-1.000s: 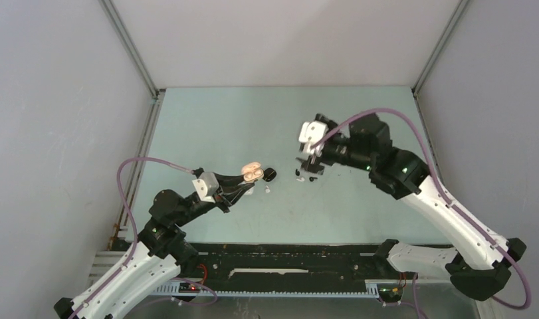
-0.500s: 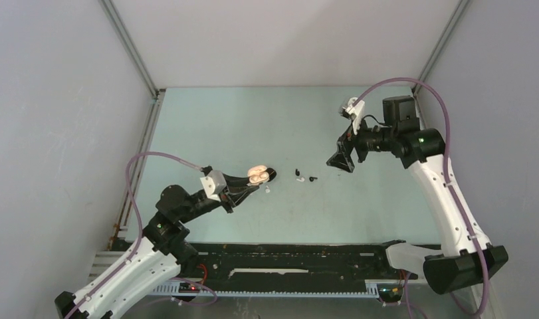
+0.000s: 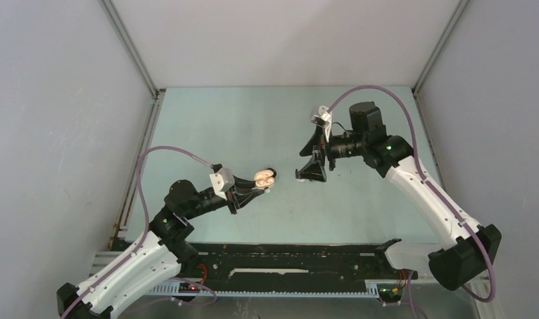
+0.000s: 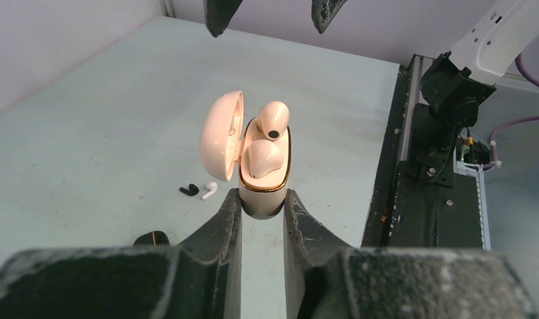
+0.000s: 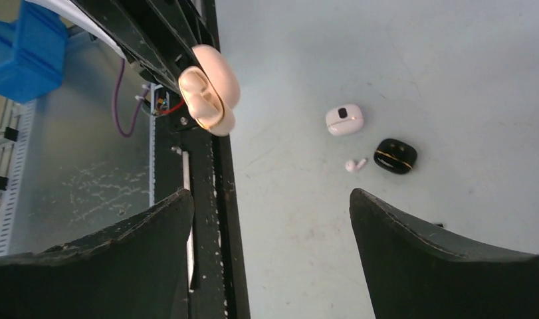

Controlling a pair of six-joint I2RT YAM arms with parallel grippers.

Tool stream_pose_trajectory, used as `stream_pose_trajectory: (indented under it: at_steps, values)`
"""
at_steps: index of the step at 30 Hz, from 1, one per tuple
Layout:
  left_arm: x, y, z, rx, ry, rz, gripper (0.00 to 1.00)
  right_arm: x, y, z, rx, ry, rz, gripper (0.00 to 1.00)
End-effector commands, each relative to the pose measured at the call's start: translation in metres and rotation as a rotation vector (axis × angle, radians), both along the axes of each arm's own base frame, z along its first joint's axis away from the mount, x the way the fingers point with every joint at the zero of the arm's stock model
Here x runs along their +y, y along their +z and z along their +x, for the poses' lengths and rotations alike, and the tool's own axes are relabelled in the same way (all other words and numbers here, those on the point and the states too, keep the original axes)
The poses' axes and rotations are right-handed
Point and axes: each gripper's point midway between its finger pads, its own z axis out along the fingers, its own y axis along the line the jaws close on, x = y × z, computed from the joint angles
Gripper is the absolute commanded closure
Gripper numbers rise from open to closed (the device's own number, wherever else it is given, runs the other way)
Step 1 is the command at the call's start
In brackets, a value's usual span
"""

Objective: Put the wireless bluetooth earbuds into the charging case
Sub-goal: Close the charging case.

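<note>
The left gripper (image 4: 261, 199) clamps the open beige case (image 4: 221, 129) above the table (image 4: 87, 133). Its wrist view shows most clearly two beige buds (image 4: 272, 119) inside the case, one standing proud, and a black bud (image 4: 189, 191) and white bud (image 4: 209, 191) lying loose below. The right gripper (image 5: 270, 199) gapes wide, holding nothing. Its camera, unlike the left one, shows a white case (image 5: 344, 119) near the black case (image 5: 395, 155).
</note>
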Motion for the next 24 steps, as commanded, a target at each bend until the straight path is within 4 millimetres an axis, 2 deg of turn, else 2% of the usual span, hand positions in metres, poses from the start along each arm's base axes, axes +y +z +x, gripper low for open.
stream_pose_trajectory:
  at_steps: [1,8,24]
  values:
    - [-0.003,0.011,-0.005,-0.024,-0.029,-0.025,1.0,0.024,0.014,0.007,-0.004,0.02,0.067,0.09]
    - [-0.004,0.007,-0.004,-0.01,-0.034,-0.011,1.0,0.046,0.004,-0.006,0.004,0.087,0.052,0.0]
    - [-0.006,0.005,-0.006,-0.003,-0.046,-0.002,1.0,0.078,-0.005,-0.017,0.053,0.166,0.001,0.0]
